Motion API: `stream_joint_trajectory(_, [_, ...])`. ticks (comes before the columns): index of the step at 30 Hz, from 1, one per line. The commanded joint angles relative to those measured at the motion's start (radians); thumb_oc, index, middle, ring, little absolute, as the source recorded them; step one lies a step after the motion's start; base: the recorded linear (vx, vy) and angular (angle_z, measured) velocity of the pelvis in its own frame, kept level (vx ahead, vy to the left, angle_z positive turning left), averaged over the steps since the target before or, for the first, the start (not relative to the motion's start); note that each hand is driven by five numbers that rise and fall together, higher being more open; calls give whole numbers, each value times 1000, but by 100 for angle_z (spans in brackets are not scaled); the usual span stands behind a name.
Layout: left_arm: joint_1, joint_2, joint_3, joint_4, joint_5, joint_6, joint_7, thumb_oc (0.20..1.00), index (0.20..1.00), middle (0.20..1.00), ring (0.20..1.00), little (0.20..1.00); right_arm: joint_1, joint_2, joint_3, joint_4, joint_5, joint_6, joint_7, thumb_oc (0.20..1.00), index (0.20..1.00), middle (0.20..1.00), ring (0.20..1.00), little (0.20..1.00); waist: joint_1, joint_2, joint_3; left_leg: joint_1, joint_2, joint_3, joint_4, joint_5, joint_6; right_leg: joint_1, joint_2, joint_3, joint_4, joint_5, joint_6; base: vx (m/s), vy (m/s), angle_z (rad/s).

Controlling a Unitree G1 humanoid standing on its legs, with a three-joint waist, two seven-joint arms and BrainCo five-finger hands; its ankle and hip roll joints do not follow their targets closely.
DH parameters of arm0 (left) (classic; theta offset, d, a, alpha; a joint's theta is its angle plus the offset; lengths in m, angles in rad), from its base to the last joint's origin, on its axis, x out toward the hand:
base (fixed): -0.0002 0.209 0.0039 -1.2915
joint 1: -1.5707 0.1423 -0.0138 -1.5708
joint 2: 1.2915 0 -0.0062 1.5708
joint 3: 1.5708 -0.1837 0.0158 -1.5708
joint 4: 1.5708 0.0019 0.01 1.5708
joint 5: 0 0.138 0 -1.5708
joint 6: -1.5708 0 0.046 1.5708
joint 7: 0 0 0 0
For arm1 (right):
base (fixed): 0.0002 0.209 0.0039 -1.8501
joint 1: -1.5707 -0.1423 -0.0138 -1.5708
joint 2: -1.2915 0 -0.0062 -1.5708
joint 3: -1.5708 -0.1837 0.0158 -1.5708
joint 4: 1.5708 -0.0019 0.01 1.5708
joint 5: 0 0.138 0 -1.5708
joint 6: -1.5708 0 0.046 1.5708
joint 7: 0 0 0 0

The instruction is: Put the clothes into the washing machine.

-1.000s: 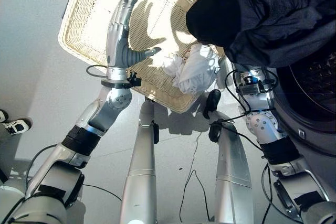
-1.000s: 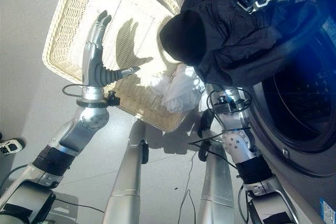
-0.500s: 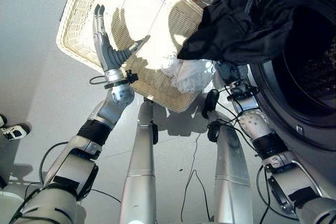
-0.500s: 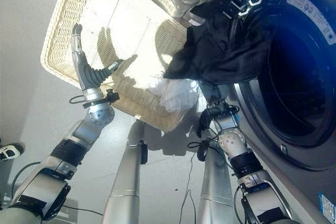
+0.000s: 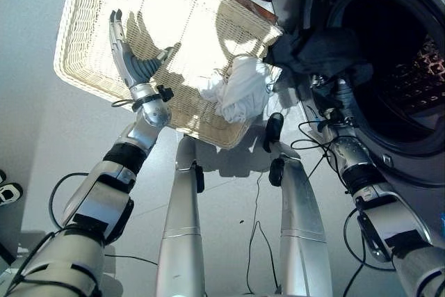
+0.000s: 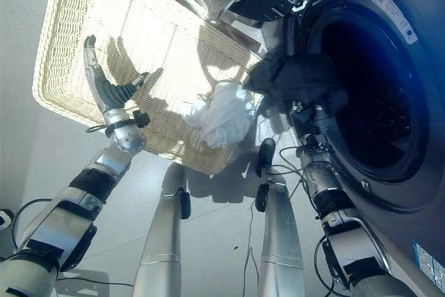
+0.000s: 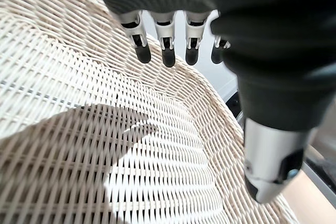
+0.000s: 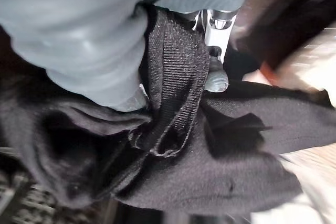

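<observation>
Right hand (image 8: pixel 210 40) clutching black garment (image 5: pixel 316 50) at washer mouth (image 5: pixel 389 60) (no legible print).

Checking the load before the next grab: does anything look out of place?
The black garment, gripped by the right hand, bunches on the washer's door rim, not inside. A white cloth drapes over the basket's edge.

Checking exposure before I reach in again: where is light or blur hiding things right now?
Left eye view: sunlight washes out the wicker basket floor around the white cloth; left hand casts a hard shadow. Right eye view: blue flare over the washing machine drum, its inside dark. Right wrist view: black garment sharp, right hand and edges soft.
</observation>
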State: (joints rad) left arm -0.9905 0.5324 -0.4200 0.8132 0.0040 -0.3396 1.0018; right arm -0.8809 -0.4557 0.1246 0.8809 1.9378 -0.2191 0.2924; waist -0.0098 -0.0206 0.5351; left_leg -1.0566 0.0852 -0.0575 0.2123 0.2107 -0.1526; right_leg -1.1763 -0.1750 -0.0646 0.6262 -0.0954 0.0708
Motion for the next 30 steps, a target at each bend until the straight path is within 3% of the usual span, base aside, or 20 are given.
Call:
stream_joint_trajectory(1, [-26, 13, 11, 14, -27, -55, 11, 1000, 1000, 1000, 1000, 1000, -47, -137, -71, 25, 27, -193, -166, 200, 200, 200, 200, 200, 1, 29, -15, -7, -62, 38, 121, -110, 33, 77, 73, -51, -231, 199, 52, 7, -47, -1])
stream_joint_trajectory(2, [-3, 25, 2, 18, -21, -76, 7, 1000, 1000, 1000, 1000, 1000, -109, -212, -106, 71, 13, -305, -261, 200, 200, 200, 200, 200, 5, 30, -15, -6, -59, 31, 132, -124, 32, 80, 72, -48, -231, 198, 53, 16, -68, -1])
stream_joint_trajectory(4, [34, 31, -8, 8, -4, -90, 16, 1000, 1000, 1000, 1000, 1000, -150, -270, -146, 84, -18, -469, -346, 200, 200, 200, 200, 200, 5, 25, -15, -9, -57, 23, 141, -140, 33, 86, 74, -47, -236, 197, 54, 15, -82, -1])
stream_joint_trajectory(5, [58, 42, -23, -21, 6, -86, 12, 1000, 1000, 1000, 1000, 1000, -168, -306, -149, 55, -83, -592, -407, 200, 200, 200, 200, 200, 10, 20, -15, -10, -52, 22, 138, -143, 35, 89, 74, -55, -230, 195, 56, -1, -68, -1])
stream_joint_trajectory(6, [60, 48, -29, -34, -2, -82, -4, 1000, 1000, 1000, 1000, 1000, -180, -317, -145, 30, -146, -636, -458, 200, 200, 200, 200, 200, 9, 18, -15, -8, -53, 20, 136, -144, 34, 92, 75, -57, -234, 196, 57, -7, -57, 0])
stream_joint_trajectory(7, [55, 58, -36, -47, -13, -81, -37, 1000, 1000, 1000, 1000, 1000, -199, -333, -133, 0, -228, -672, -512, 344, 344, 344, 344, 344, 6, 15, -15, -9, -55, 20, 137, -146, 35, 92, 77, -57, -240, 200, 58, 0, 0, 0])
stream_joint_trajectory(8, [48, 71, -54, -56, -9, -89, -106, 1000, 1000, 1000, 1000, 1000, -222, -359, -119, -30, -361, -656, -571, 1000, 1000, 1000, 1000, 1000, 1, 9, -15, -9, -56, 18, 135, -146, 37, 94, 80, -57, -246, 205, 59, 0, 0, 0])
stream_joint_trajectory(9, [46, 72, -52, -56, -12, -89, -110, 1000, 1000, 1000, 1000, 1000, -224, -359, -119, -37, -385, -654, -595, 1000, 1000, 1000, 1000, 1000, 1, 10, -15, -9, -56, 18, 135, -146, 37, 94, 80, -57, -247, 205, 59, -32, 14, 0])
stream_joint_trajectory(11, [26, 119, -115, -66, -53, -109, -337, 1000, 1000, 1000, 1000, 1000, -249, -442, -74, -70, -482, -512, -593, 1000, 1000, 1000, 1000, 1000, -8, 0, -15, -1, -59, 17, 126, -141, 42, 104, 83, -56, -261, 214, 60, -33, 30, -4])
stream_joint_trajectory(12, [24, 125, -130, -63, -60, -105, -368, 1000, 1000, 1000, 1000, 1000, -248, -453, -70, -65, -463, -493, -577, 1000, 1000, 1000, 1000, 1000, -9, -1, -15, 1, -60, 16, 123, -141, 43, 106, 84, -55, -263, 214, 60, -14, 30, -9])
stream_joint_trajectory(15, [15, 139, -227, -38, -47, -142, -472, 1000, 1000, 1000, 1000, 1000, -227, -503, -70, 96, -333, -348, -369, 1000, 1000, 1000, 1000, 1000, -4, 1, -15, 12, -68, 9, 121, -140, 50, 113, 86, -53, -258, 213, 57, 24, 27, -5])
stream_joint_trajectory(16, [-2, 135, -254, -28, -48, -146, -525, 1000, 1000, 1000, 1000, 1000, -236, -502, -60, 163, -340, -306, -347, 1000, 1000, 1000, 1000, 1000, 0, 4, -15, 12, -69, 10, 126, -143, 52, 111, 84, -54, -253, 209, 56, 42, 14, 6])
stream_joint_trajectory(19, [-53, 133, -320, -30, -70, -127, -617, 1000, 1000, 1000, 1000, 1000, -266, -492, -29, 229, -400, -276, -324, 1000, 1000, 1000, 1000, 1000, 4, 12, -15, 6, -74, 9, 132, -148, 57, 104, 79, -56, -251, 209, 55, 25, -7, 6])
stream_joint_trajectory(23, [-156, 145, -465, -58, -34, -52, -724, 1000, 1000, 1000, 1000, 1000, -299, -447, 26, 268, -558, -238, -425, 1000, 1000, 1000, 1000, 1000, 3, 19, -15, -2, -75, 15, 133, -154, 63, 98, 72, -61, -254, 212, 61, 0, 0, 0])
stream_joint_trajectory(30, [-277, 118, -594, -38, 12, -18, -786, 1000, 1000, 1000, 1000, 1000, -329, -401, 89, 311, -713, -202, -519, 1000, 1000, 1000, 1000, 1000, -8, 12, -15, -7, -73, 24, 135, -159, 67, 94, 71, -60, -263, 220, 67, 0, 0, 0])
